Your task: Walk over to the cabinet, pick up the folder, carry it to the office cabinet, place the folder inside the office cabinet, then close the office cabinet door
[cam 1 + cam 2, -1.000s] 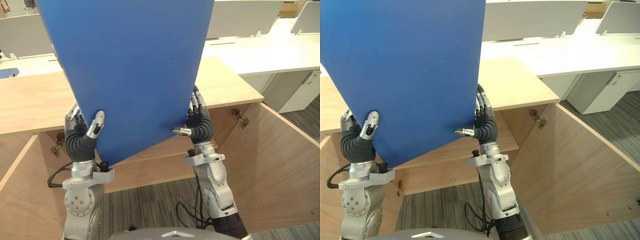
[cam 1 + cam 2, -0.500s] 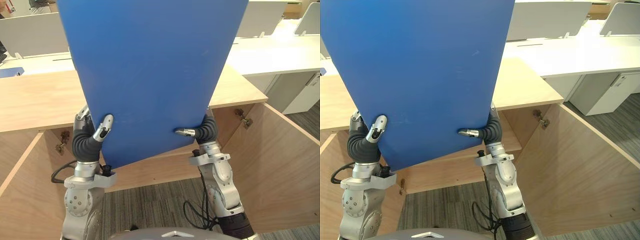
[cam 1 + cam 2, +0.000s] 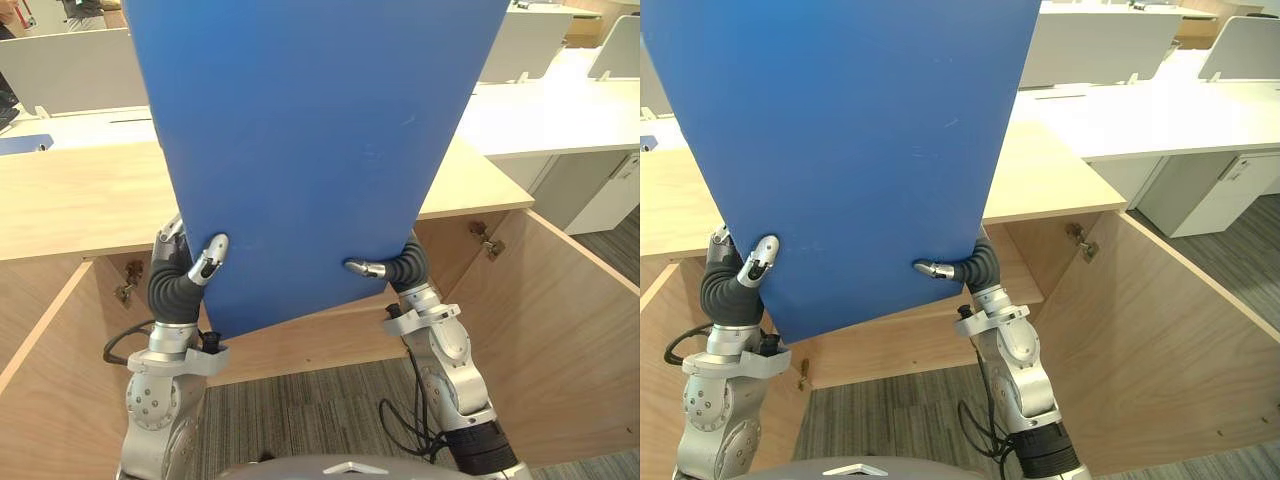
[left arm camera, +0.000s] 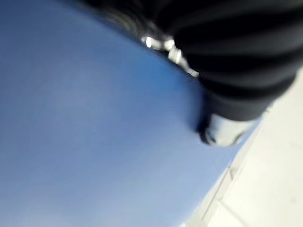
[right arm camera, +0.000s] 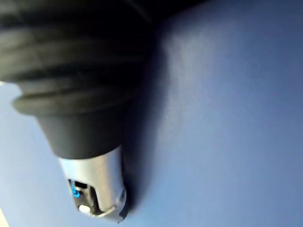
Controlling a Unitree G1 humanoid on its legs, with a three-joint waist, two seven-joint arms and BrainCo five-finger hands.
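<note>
A large blue folder [image 3: 310, 150] stands upright in front of me, held by its lower corners above the open office cabinet [image 3: 300, 330]. My left hand [image 3: 180, 285] pinches the lower left corner, thumb on the front face and fingers behind. My right hand [image 3: 400, 268] pinches the lower right corner the same way, thumb lying across the front. In the left wrist view the thumb [image 4: 222, 132] presses on the blue folder [image 4: 85, 132]. The right wrist view has that hand's thumb [image 5: 99, 189] flat on the blue folder [image 5: 227, 118].
The cabinet's wooden top [image 3: 70, 200] runs behind the folder. Its right door [image 3: 560, 340] and left door [image 3: 40, 400] both swing open toward me. White desks [image 3: 560, 100] with dividers stand behind. Grey carpet [image 3: 300, 410] lies below.
The right hand's fingers, earlier showing along the folder's right edge, are now hidden behind it. The folder stands a little further right, and the whole picture has shifted with the camera.
</note>
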